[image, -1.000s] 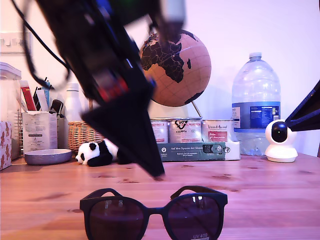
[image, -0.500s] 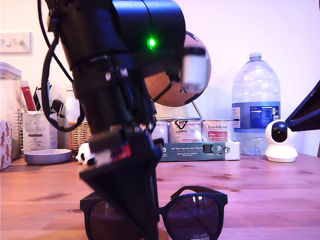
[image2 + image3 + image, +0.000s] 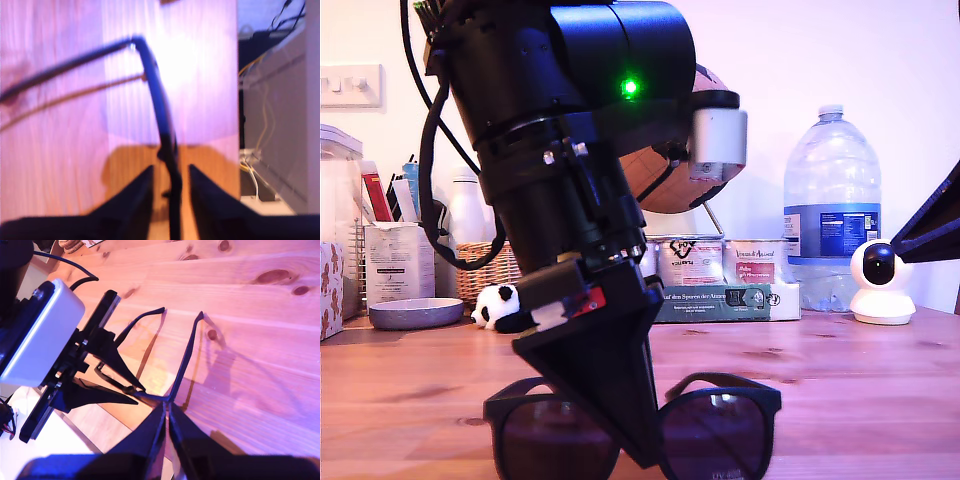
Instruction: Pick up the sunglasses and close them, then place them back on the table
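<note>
Along the table's far edge stand a cork globe (image 3: 715,130), a big water bottle (image 3: 831,205), a white camera (image 3: 880,281), three tins (image 3: 715,262) behind a flat green box (image 3: 725,300), a plush panda (image 3: 498,303), a wicker basket (image 3: 480,270), a shallow bowl (image 3: 415,313) and a holder of pens (image 3: 398,262).

So the sunglasses (image 3: 720,440) are dark framed with big rounded-square dark lenses, standing upright near the front edge of the bench (image 3: 840,380), lenses facing the exterior camera. Both temple arms are still unfolded, stretching back over the wood. The middle of the frame is hidden in the exterior view. The bench is reddish-brown pine with knots and grain lines, and the glasses throw thin shadows on it.
</note>
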Robot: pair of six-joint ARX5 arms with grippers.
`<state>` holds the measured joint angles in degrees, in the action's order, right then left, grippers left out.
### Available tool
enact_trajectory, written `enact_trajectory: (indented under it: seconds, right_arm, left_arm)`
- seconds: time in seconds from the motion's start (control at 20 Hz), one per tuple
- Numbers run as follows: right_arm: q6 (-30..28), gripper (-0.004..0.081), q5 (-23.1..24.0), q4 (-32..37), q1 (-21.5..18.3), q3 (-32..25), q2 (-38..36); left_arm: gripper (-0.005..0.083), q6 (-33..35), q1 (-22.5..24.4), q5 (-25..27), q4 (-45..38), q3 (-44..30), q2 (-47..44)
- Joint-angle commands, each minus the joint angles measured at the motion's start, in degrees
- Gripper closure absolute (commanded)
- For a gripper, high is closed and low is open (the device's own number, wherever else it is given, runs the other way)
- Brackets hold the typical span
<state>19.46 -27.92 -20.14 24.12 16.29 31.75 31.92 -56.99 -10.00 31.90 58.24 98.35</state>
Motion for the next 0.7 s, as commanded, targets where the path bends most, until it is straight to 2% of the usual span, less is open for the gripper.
enact_trajectory:
  seconds: [0.0,0.2,0.45,0.65]
  right_arm:
    - [-0.3,0.0778,0.0,0.5,0.2,0.3,0.2]
    - [0.1,0.0769,0.0,0.6,0.2,0.3,0.2]
    - [3.7,0.0772,4.2,0.5,0.1,2.1,0.7]
    - [3.7,0.0773,5.7,0.5,-0.6,5.6,2.2]
  left_arm:
    - [0.0799,0.9,-0.2,-0.3,0.2,0.1,0.7]
    - [0.0797,2.7,-0.3,0.0,1.4,0.1,0.7]
    - [0.0797,3.2,-2.1,7.7,2.8,0.1,-1.4]
    - [0.0797,3.7,-4.1,9.7,1.9,0.1,-6.5]
